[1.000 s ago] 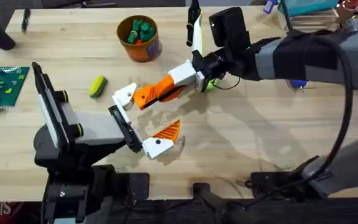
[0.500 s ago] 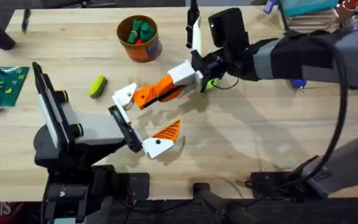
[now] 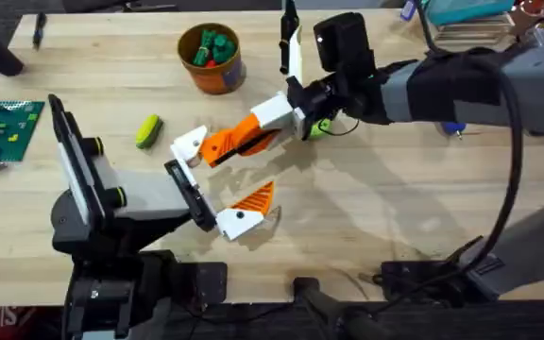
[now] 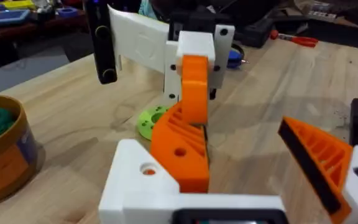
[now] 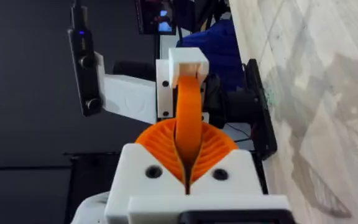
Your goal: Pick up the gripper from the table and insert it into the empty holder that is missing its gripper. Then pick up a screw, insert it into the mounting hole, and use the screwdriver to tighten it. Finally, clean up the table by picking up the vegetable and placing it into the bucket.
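The orange gripper point(image 3: 227, 142) lies slanted over the table, and my right gripper point(image 3: 272, 120) is shut on its far end. Its near end sits against the white holder point(image 3: 189, 144), the bare finger base of my left gripper point(image 3: 217, 181). In the left wrist view the orange gripper point(image 4: 180, 146) rests on the holder point(image 4: 135, 183). My left gripper stands open, and its other finger carries an orange ribbed pad point(image 4: 316, 155). The yellow-green vegetable point(image 3: 148, 130) lies left of the holder. Behind it stands the orange bucket point(image 3: 212, 59). The screw is out of view; the blue screwdriver lies by the right arm.
A flat green ring point(image 3: 322, 127) lies under the right wrist. A green brick board point(image 3: 0, 127) sits at the table's left edge. Boxes and clutter stand at the back right point(image 3: 470, 19). The left arm's body point(image 3: 111, 203) takes up the near left.
My right gripper, still holding the orange gripper, has edged slightly left toward the holder. The left arm has not moved.
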